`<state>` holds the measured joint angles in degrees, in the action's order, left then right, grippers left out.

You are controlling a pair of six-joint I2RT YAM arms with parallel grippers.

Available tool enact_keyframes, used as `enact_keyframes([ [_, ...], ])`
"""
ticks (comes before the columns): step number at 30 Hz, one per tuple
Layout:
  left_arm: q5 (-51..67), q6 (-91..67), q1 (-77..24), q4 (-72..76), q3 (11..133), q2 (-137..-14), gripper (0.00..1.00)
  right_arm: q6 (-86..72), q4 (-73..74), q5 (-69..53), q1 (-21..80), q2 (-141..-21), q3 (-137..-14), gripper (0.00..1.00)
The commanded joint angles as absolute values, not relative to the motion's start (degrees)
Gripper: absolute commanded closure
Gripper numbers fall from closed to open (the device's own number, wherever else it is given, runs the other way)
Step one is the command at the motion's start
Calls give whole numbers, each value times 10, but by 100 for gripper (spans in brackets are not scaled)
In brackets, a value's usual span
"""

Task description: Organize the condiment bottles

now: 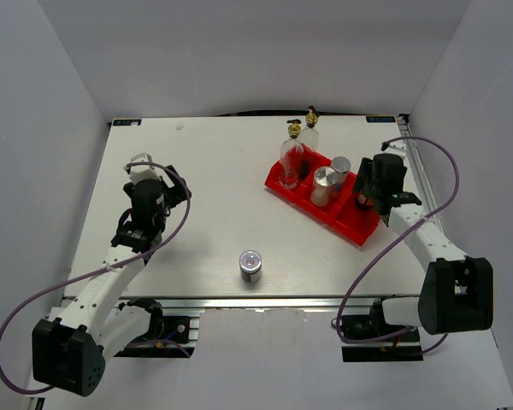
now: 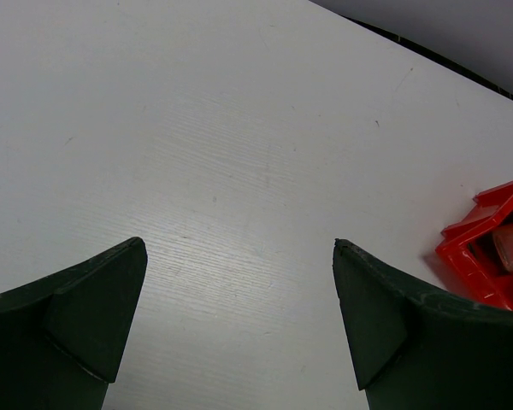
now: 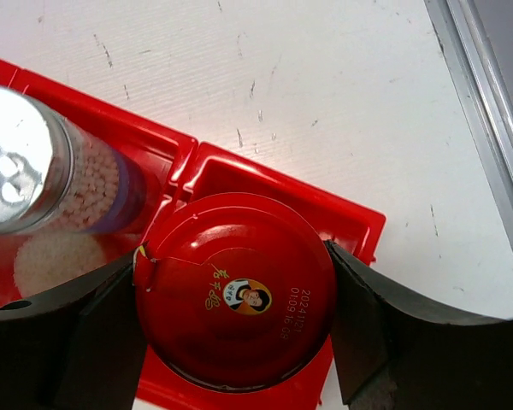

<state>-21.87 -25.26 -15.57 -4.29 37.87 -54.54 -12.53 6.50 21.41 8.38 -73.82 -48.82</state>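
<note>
1. The left arm (image 1: pixel 103 286) has white links and black joint housings, ending in a black block at its base.
2. The right arm (image 1: pixel 419 239) has the same white links, with a bulky black housing near its base.
3. A thin purple cable (image 1: pixel 456 179) runs along each arm.
4. The jaws are dark, greenish-black, matte wedges.

White table (image 1: pixel 197 196), faint wood grain. Directly on it: red tray (image 1: pixel 359 229) at right rear, set at an angle; lone shaker (image 1: pixel 251 266) upright near front centre, well apart from tray. Spouted bottle (image 1: pixel 311 137) at tray's far edge: on table or in tray, can't tell.
</note>
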Motion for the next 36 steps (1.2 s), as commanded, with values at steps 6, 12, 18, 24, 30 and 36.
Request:
enact_keyframes([
  [6, -222, -245, -153, -42, 375, -532, 2, -121, -76, 194, 70, -764, -484, 47],
  [12, -216, -245, -153, -42, 373, -523, 2, -124, -71, 207, 70, -761, -479, 22],
  [18, -209, -245, -153, -43, 373, -522, 2, -123, -40, 211, 70, -729, -488, 11],
  [24, -213, -247, -153, -47, 374, -520, 2, -127, 53, 180, 76, -666, -522, 11],
  [30, -211, -250, -153, -50, 376, -519, 2, -97, 130, 171, 200, -582, -543, 11],
  [36, -206, -252, -153, -52, 379, -524, 2, -49, 158, -35, 364, -579, -534, 11],
])
